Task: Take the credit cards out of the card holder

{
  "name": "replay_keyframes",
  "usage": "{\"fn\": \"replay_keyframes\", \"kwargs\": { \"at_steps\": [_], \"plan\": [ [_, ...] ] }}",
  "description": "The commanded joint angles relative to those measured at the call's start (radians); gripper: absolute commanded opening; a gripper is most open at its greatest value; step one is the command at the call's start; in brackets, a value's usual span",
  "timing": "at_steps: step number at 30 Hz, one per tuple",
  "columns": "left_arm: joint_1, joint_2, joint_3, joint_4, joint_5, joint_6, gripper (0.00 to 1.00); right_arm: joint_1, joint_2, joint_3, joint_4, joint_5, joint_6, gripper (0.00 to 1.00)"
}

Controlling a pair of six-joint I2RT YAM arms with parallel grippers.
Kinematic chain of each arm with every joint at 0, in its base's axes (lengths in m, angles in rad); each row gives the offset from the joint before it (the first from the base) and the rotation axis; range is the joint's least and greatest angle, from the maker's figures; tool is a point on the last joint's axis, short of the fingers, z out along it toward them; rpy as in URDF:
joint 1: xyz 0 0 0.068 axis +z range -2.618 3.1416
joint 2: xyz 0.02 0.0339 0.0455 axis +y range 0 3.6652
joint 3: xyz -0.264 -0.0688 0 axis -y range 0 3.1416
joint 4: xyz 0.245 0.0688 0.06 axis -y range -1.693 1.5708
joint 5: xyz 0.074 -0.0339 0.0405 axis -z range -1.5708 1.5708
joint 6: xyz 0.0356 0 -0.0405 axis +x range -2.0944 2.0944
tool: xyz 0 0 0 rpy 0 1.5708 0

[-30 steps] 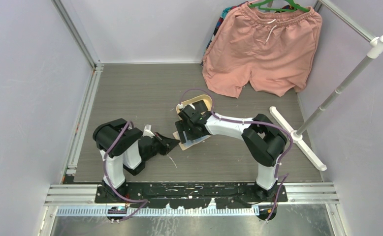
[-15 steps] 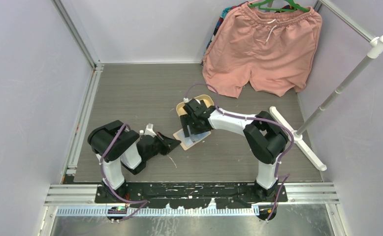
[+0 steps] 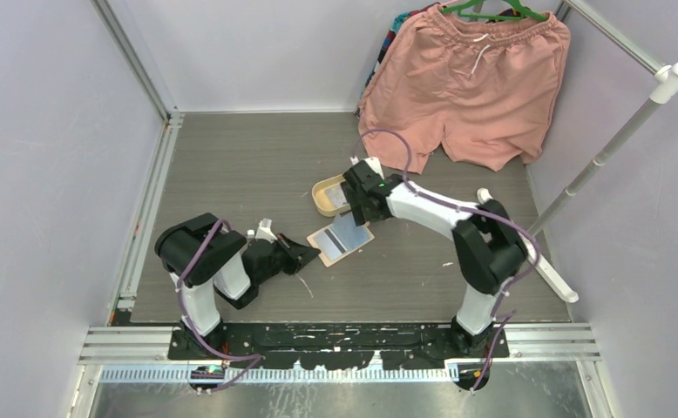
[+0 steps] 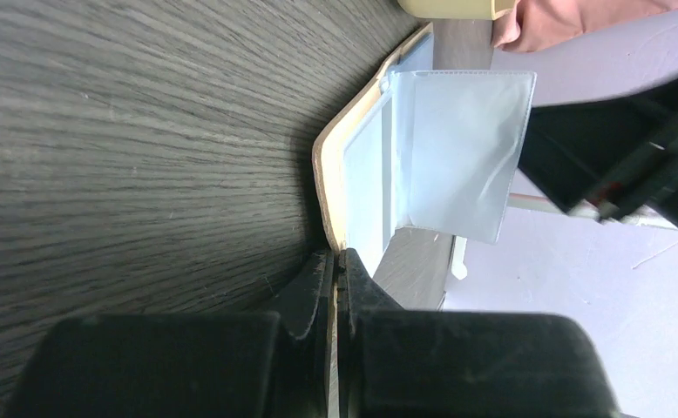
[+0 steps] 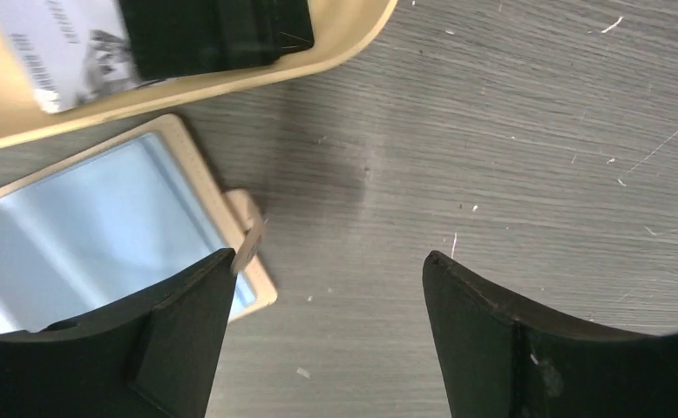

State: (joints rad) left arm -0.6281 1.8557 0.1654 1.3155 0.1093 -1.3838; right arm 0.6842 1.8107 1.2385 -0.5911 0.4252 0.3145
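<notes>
Credit cards (image 5: 65, 48) lie in your cream tray (image 5: 353, 30), one pale, one black. Just beside it, the card holder (image 3: 340, 238) lies open on the table (image 3: 231, 165). Your left gripper (image 4: 335, 270) pinches its near edge. Your right gripper (image 5: 327, 261) hovers above with jaws spread wide.

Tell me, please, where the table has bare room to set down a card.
Bare table spreads at the far left, between the side rail and the tray, and a smaller patch lies right of the card holder. The centre is crowded: tray, card holder, the left gripper clamped on it, the right gripper open close by.
</notes>
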Motion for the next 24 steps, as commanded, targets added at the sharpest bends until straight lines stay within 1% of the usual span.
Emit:
{"fn": "replay_keyframes", "kwargs": {
  "at_steps": [1, 5, 7, 9, 11, 14, 18, 21, 24],
  "plan": [
    [0.002, 0.013, -0.02, -0.072, -0.003, 0.05, 0.0, -0.006, -0.241, -0.05, 0.088, -0.178, -0.01, 0.83],
    [0.002, 0.024, -0.005, -0.112, 0.006, 0.08, 0.0, -0.005, -0.315, -0.129, 0.235, -0.634, 0.061, 0.81],
    [0.002, 0.026, -0.003, -0.144, 0.0, 0.1, 0.0, -0.005, -0.314, -0.166, 0.31, -0.799, 0.106, 0.8],
    [0.001, 0.025, 0.0, -0.171, -0.007, 0.117, 0.0, 0.01, -0.286, -0.18, 0.346, -0.894, 0.131, 0.78],
    [0.002, 0.018, 0.003, -0.205, -0.012, 0.129, 0.0, 0.045, -0.244, -0.164, 0.328, -0.905, 0.121, 0.78],
    [0.002, 0.001, 0.008, -0.25, -0.021, 0.148, 0.0, 0.081, -0.17, -0.135, 0.294, -0.853, 0.108, 0.77],
    [0.001, -0.048, 0.022, -0.364, -0.037, 0.173, 0.0, 0.07, -0.101, -0.159, 0.374, -0.81, 0.141, 0.77],
    [0.0, -0.11, 0.04, -0.505, -0.057, 0.199, 0.0, 0.059, -0.068, -0.174, 0.413, -0.754, 0.156, 0.76],
    [0.0, -0.194, 0.069, -0.684, -0.082, 0.233, 0.0, 0.045, -0.066, -0.208, 0.469, -0.705, 0.166, 0.77]
  ]
}}
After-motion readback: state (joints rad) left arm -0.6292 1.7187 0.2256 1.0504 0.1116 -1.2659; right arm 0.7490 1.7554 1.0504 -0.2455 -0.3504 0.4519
